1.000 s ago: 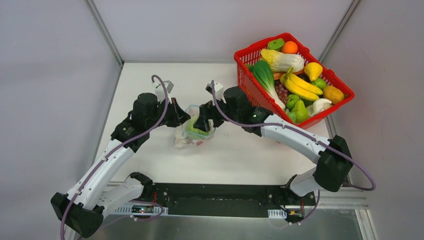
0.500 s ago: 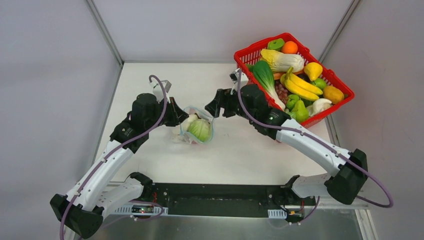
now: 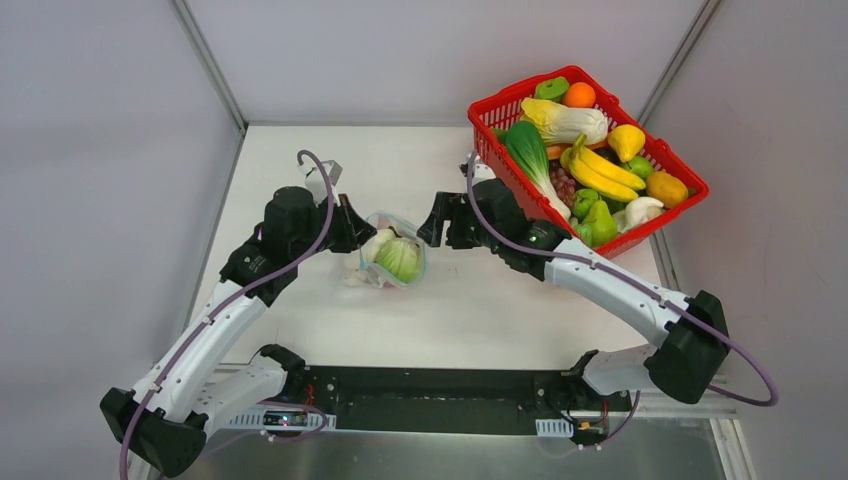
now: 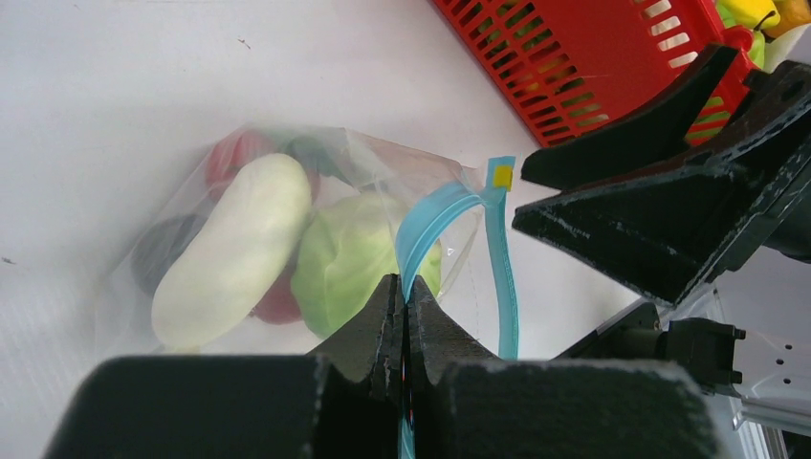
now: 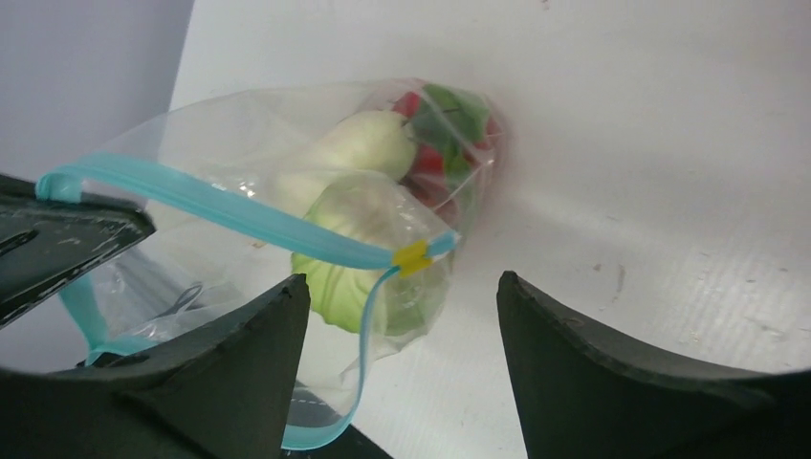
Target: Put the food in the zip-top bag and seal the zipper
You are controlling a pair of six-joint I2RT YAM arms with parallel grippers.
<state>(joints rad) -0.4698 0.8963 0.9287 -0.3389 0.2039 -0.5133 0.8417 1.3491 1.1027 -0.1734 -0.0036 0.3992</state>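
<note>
Pinching the zipper (image 4: 430,216), left claw (image 4: 406,316) is clenching; zip-top bag (image 5: 239,124), food (image 4: 230,249) inside, is lying just ahead. Sealing is starting; right claw (image 5: 402,285) is hanging released, probably next pressing the strip shut.

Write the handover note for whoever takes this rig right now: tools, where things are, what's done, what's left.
Left tool: shut on the teal-blue zipper strip of the clear crinkly plastic bag.
Right tool: open, holding nothing, facing the bag's mouth.
The bag lies on the white table between the arms. The red mesh basket of other food is at far right.
Done: white radish, green cabbage, red tomato and dark purple ball are inside.
Left: the zipper gapes, so seal it along its length.
</note>
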